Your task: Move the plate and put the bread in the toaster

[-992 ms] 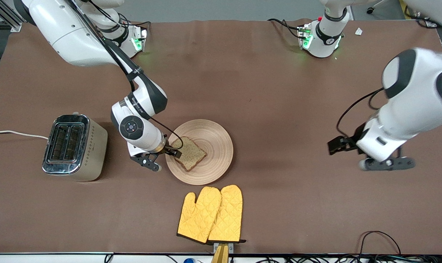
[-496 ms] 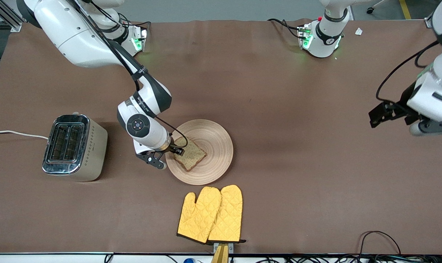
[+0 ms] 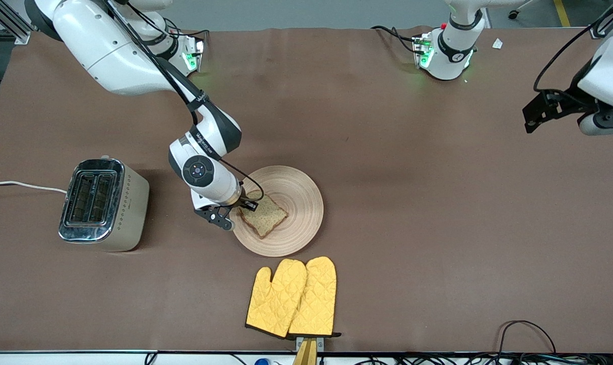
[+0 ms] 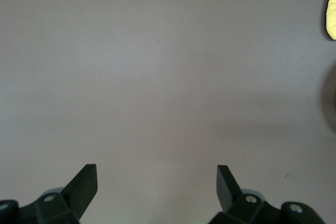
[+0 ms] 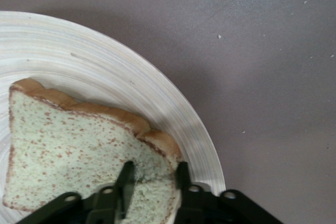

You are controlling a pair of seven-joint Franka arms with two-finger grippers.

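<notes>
The bread (image 3: 265,217) lies on the wooden plate (image 3: 298,195) in the middle of the table. My right gripper (image 3: 233,215) is at the plate's rim on the toaster side, fingers closing on the bread's corner. The right wrist view shows one finger (image 5: 125,182) on the speckled face of the bread (image 5: 68,150) and the other at its crust edge, over the plate (image 5: 173,108). The toaster (image 3: 102,203) stands toward the right arm's end of the table, slots empty. My left gripper (image 3: 605,123) is open and empty, held high over the left arm's end; the left wrist view (image 4: 156,182) shows bare table below.
A pair of yellow oven mitts (image 3: 292,296) lies nearer the front camera than the plate, and a corner shows in the left wrist view (image 4: 331,14). The toaster's white cord (image 3: 22,185) runs off the table's edge. Cables lie along the front edge.
The right gripper has come down a little at the bread's corner and begun to close. The left arm has lifted and swung away toward its own end of the table.
</notes>
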